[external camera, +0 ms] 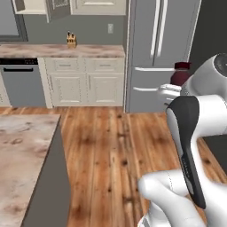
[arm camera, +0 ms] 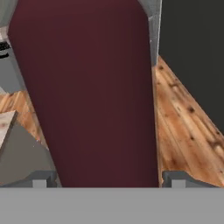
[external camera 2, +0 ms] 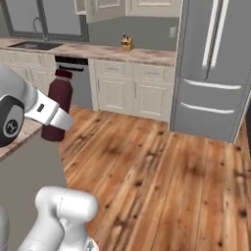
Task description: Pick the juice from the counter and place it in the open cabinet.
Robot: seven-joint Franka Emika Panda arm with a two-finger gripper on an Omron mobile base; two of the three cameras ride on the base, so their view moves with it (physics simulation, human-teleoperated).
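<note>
The juice (external camera 2: 60, 100), a dark maroon bottle with a dark red cap, hangs upright in the air over the wood floor. My gripper (external camera 2: 55, 121) is shut on its lower body. In the hand view the juice (arm camera: 87, 87) stands between both fingertips (arm camera: 41, 178). From the left base view the juice (external camera: 180, 73) peeks out behind my arm, in front of the fridge, with the gripper (external camera: 174, 88) just below it. The counter (external camera: 22, 155) lies low at the left. The open cabinet (external camera: 33, 5) hangs at the top left, its door (external camera: 57, 9) swung out.
A grey fridge (external camera: 159, 53) stands ahead on the right. The wall counter (external camera: 62, 51) carries a knife block (external camera: 71, 40) over cream base cabinets and a dishwasher (external camera: 22, 82). A sink (external camera 2: 37, 45) sits under the window. Wood floor (external camera 2: 162, 171) lies open between.
</note>
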